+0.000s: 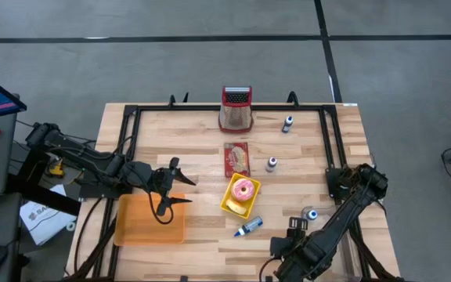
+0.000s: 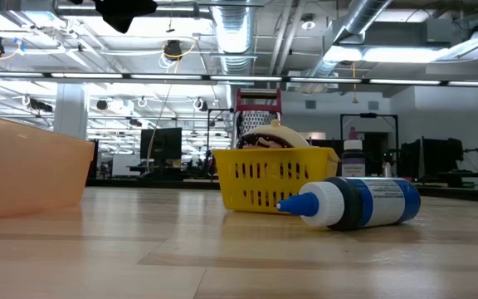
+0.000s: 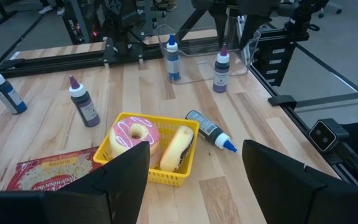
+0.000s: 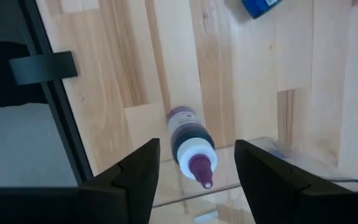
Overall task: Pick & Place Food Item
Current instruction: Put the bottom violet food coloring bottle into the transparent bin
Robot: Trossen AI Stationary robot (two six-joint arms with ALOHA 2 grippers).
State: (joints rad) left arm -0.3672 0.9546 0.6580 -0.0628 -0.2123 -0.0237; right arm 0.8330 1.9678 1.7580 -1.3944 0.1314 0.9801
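Observation:
A yellow basket (image 1: 241, 196) (image 3: 151, 171) holds a pink frosted donut (image 3: 135, 137) and a cream-coloured long pastry (image 3: 176, 148). A red food packet (image 1: 237, 159) lies flat just beyond it. My left gripper (image 1: 180, 188) (image 3: 196, 149) hovers open over the far edge of the orange tray (image 1: 151, 219), pointing at the basket and touching nothing. My right gripper (image 1: 294, 229) (image 4: 197, 146) points down, open, over an upright purple bottle (image 4: 190, 149) at the near right, clear of it.
A blue bottle (image 1: 249, 227) (image 2: 355, 203) lies on its side near the basket. A red-topped grater (image 1: 236, 108) stands at the far edge. Small bottles (image 1: 288, 124) (image 1: 272, 164) stand right of centre. A black frame rail (image 1: 335, 141) runs along the right side.

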